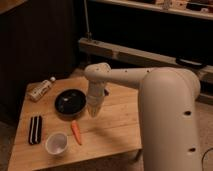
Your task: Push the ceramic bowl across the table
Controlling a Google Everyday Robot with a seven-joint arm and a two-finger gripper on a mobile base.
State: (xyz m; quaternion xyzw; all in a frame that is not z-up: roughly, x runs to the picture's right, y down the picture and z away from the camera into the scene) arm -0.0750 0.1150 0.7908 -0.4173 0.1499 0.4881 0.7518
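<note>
The ceramic bowl [70, 102], wide, shallow and glossy black, sits on the left half of the light wooden table [115, 127]. My gripper [93, 112] points down at the end of the white arm, just beside the bowl's right rim and low over the table top. It does not touch the bowl.
A lying bottle [41, 90] is at the table's back left. A black striped flat object [35, 129], a white plastic cup [56, 144] and a carrot [76, 132] lie in front of the bowl. A dark cabinet stands to the left and a low shelf behind.
</note>
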